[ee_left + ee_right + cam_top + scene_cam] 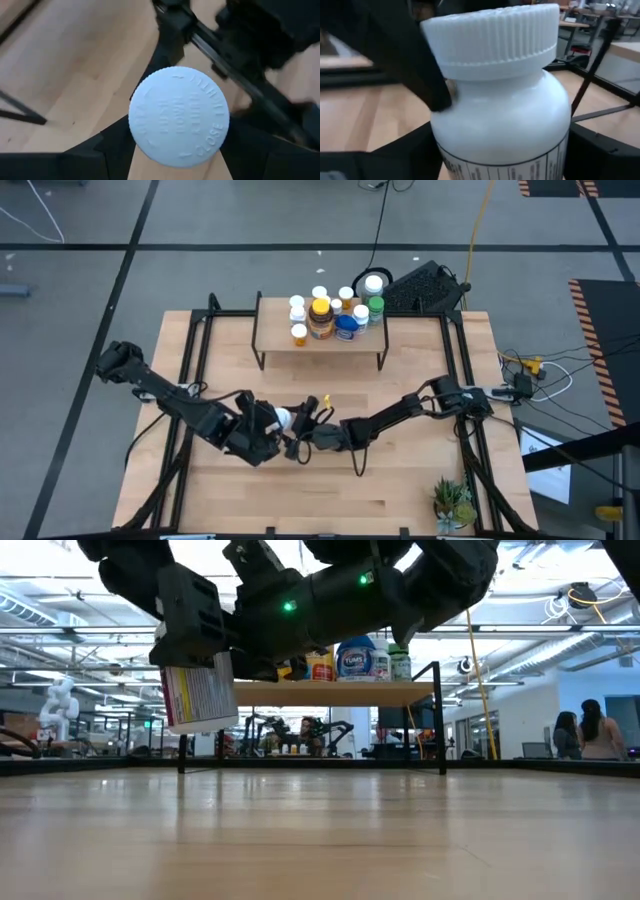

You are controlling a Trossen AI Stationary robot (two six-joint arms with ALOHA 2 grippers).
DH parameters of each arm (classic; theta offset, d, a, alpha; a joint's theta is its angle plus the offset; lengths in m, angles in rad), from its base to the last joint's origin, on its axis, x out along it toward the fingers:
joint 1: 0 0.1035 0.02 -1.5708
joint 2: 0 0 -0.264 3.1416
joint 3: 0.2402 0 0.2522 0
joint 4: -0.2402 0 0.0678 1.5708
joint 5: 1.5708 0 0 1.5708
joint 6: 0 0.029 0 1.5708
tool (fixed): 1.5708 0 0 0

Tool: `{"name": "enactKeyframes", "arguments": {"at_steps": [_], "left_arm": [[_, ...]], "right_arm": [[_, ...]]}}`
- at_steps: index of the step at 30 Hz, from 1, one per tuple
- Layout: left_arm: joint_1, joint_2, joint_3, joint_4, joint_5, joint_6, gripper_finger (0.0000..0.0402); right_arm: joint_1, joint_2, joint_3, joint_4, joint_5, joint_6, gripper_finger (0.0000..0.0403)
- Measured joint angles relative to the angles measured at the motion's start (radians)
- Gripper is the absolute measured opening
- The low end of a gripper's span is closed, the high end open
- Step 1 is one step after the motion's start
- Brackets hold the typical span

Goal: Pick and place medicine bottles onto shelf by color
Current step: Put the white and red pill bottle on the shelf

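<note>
white bottle [500, 100] btwn both arms' jaws

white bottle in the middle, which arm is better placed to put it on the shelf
right, likely: the white bottle sits body-first in the right claw, with the shelf off to the side. the left claw only faces its cap end-on

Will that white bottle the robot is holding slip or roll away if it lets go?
Probably. The white bottle looks smooth and round, so it may slip and roll. Its ridged cap should grip better. It is likely light plastic and hard to break.
</note>
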Motion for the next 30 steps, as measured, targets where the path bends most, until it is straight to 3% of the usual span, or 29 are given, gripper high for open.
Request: {"name": "enactKeyframes", "arguments": {"at_steps": [5, 10, 14, 21, 30], "left_arm": [[0.007, -0.025, 0.0, 0.02, 0.127, 0.219, 0.0279], [-0.02, -0.057, 0.0, 0.1, 0.192, 0.424, 0.0299], [-0.063, -0.071, 0.0, 0.238, 0.198, 0.589, 0.031], [-0.116, -0.062, -0.004, 0.46, 0.178, 0.779, 0.0313], [-0.059, -0.064, -0.071, 0.638, 0.187, 0.774, 0.0295]], "right_arm": [[0.012, -0.068, 0.0, -0.177, -0.119, -0.037, 0.0262], [-0.002, -0.152, -0.003, -0.313, -0.381, 0.002, 0.0261], [-0.006, -0.156, -0.06, -0.142, -0.633, 0.004, 0.0262], [-0.021, -0.149, -0.229, 0.231, -0.823, 0.068, 0.0268], [-0.034, -0.153, -0.259, 0.319, -0.841, 0.078, 0.0269]]}}
